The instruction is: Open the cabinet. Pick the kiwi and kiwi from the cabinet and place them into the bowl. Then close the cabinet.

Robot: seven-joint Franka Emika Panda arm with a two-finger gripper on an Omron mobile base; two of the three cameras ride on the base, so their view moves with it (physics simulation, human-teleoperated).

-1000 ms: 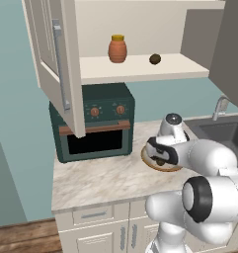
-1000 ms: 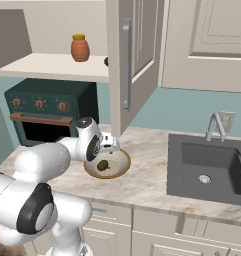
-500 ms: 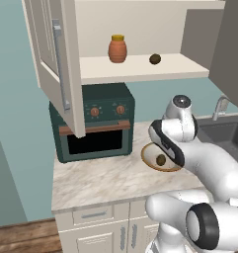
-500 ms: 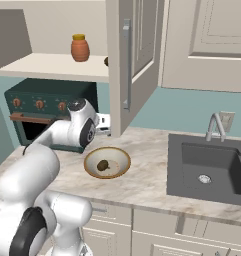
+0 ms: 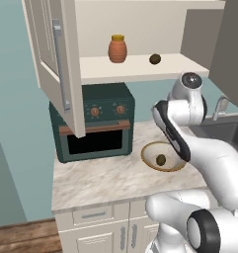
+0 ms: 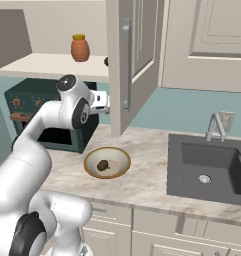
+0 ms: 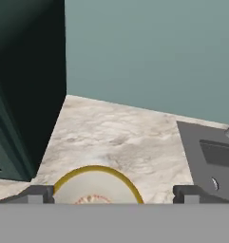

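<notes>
This is a kitchen, with a dark green toaster oven on a marble countertop, a grey sink with a tap, drawers below, and a wall cabinet up high.

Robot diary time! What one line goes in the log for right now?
cabinet: open | bowl: one kiwi inside | shelf: other kiwi waiting | fingers: open, empty, above bowl
</notes>
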